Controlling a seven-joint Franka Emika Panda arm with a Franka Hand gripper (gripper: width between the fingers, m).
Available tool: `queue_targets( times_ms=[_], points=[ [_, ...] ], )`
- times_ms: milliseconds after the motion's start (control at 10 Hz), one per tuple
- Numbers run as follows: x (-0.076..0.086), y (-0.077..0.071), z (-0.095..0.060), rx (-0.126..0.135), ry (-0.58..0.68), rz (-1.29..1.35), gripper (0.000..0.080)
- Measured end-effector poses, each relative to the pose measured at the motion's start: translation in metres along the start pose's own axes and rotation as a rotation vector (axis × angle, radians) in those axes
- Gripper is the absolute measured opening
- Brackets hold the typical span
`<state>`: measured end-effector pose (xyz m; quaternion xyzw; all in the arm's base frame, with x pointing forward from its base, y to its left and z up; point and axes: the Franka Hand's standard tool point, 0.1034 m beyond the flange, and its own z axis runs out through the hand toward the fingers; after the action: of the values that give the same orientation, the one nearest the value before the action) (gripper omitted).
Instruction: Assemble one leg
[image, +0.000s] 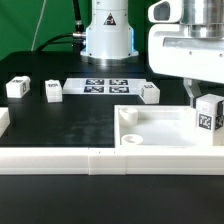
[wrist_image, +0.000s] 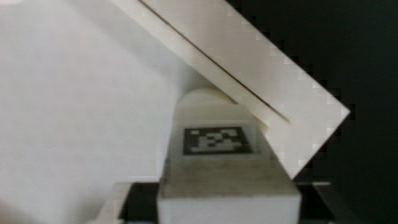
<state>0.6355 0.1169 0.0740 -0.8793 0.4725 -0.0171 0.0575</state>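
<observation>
Here the gripper (image: 207, 100) hangs at the right edge of the exterior view, its fingers (image: 190, 92) pinching a leg (image: 209, 112), a small white tagged block held above the right part of the big white tray-like part (image: 160, 128). That tray fills the lower right of the frame, with a corner hole (image: 129, 139) near its left wall. In the wrist view the same leg (wrist_image: 221, 140) sits low in the frame, tag facing the camera, with a white tray wall (wrist_image: 249, 70) slanting behind it. Four more legs lie on the black table (image: 60, 125): one at the far left edge, two at the back left, one right of the marker board. The marker board (image: 105, 86) lies between them, before the arm's base (image: 108, 35).
</observation>
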Motion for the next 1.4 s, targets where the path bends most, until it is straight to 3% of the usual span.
queue_targets(
  times_ms=[900, 1400],
  points=[
    [-0.0056, -0.0011, 0.0004, 0.011, -0.015, 0.963, 0.0292],
    [-0.0026, 0.0003, 0.0000, 0.018, -0.001, 0.994, 0.0294]
  ],
)
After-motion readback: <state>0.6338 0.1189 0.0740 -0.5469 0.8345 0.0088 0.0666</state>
